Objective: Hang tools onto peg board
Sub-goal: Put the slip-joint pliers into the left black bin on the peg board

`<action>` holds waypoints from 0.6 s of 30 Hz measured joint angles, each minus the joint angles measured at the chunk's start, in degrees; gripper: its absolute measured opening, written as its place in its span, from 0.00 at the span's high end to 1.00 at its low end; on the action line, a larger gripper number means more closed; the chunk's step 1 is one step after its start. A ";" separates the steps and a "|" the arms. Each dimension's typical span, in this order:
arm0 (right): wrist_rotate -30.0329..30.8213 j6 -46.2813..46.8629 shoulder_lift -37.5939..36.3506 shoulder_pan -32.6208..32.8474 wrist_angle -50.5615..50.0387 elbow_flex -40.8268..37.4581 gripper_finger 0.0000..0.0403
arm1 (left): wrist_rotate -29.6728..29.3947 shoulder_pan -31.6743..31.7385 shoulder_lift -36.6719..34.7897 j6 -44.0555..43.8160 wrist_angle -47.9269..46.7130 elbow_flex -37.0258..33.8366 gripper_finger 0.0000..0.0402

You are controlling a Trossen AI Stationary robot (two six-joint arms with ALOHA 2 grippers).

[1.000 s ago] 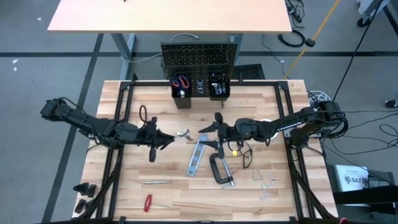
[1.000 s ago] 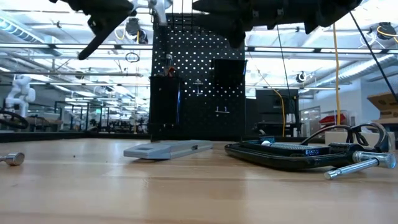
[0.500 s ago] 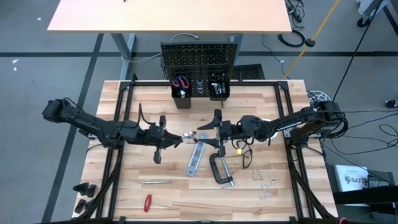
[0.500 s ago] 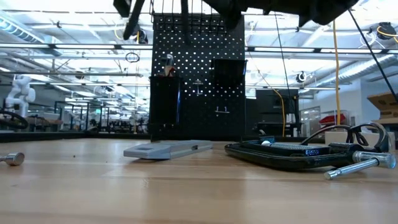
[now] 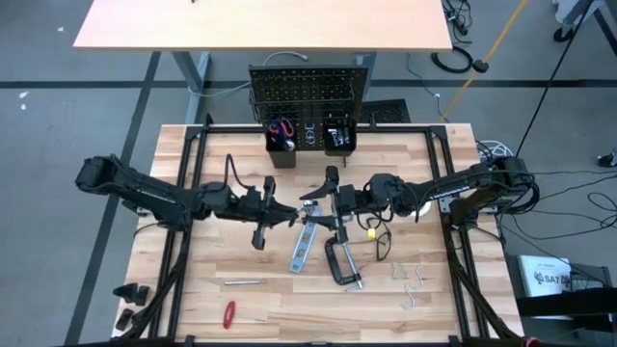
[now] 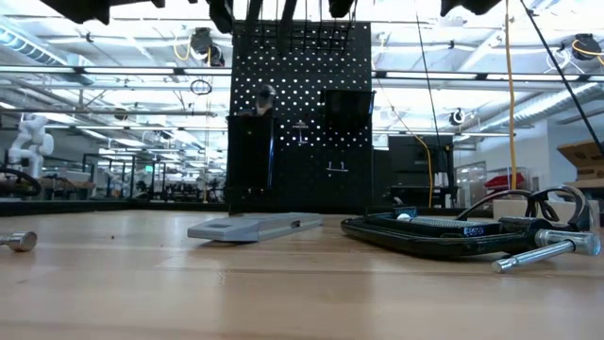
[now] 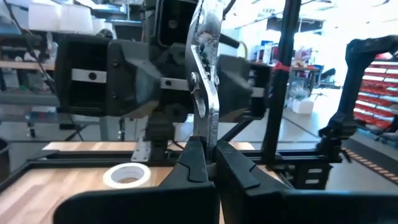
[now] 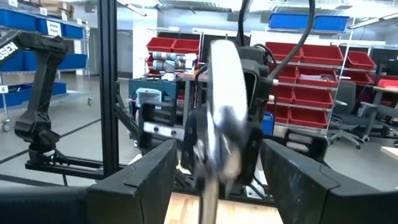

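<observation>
My left gripper [image 5: 287, 216] is shut on a silver wrench [image 5: 307, 213] above the table's middle. The wrench sticks out past my left fingertips in the left wrist view [image 7: 205, 93]. My right gripper [image 5: 331, 202] is open and faces the left one. Its two fingers stand on either side of the wrench's free end [image 8: 221, 124] without touching it. The black peg board [image 5: 308, 94] stands upright at the far edge. Red-handled scissors [image 5: 280, 127] sit in its left bin. A blue-silver level [image 5: 305, 243] and a black C-clamp [image 5: 342, 262] lie flat on the table. My left gripper pinches one end of the wrench [image 7: 209, 138] between its two fingers. The fingers come level from the table's left and lie along the wrench. The wrench points on toward my right gripper and is lifted clear of the table.
Glasses [image 5: 381, 241] lie right of the C-clamp. Loose metal hooks [image 5: 415, 284] lie near the front right. A red screwdriver [image 5: 229, 313] and a thin silver tool [image 5: 243, 282] lie at the front left. A white tape roll [image 7: 127, 175] lies on the table.
My left gripper has carried the wrench toward the table's right edge, keeping it clear of the table. My right gripper has risen a little. The wrench's free end now stands between my right gripper's open fingers.
</observation>
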 joint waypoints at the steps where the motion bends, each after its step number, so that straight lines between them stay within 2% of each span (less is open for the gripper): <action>1: 0.00 0.00 0.00 0.01 0.06 0.07 0.44 | -0.01 0.22 0.37 0.35 0.48 0.00 1.00; 7: 0.02 0.30 0.00 0.00 0.77 0.07 0.44 | -0.01 1.49 2.59 0.49 3.12 0.02 1.00; 11: 0.05 0.38 0.00 0.00 1.27 0.07 0.48 | 0.01 1.83 3.53 0.66 3.49 0.02 1.00; 15: 0.18 0.40 0.00 0.00 1.24 0.07 0.60 | 0.03 1.84 3.93 0.71 3.44 0.02 1.00; 18: 1.52 0.26 0.00 0.00 0.56 0.07 0.75 | 0.08 1.84 3.86 0.77 3.86 0.02 1.00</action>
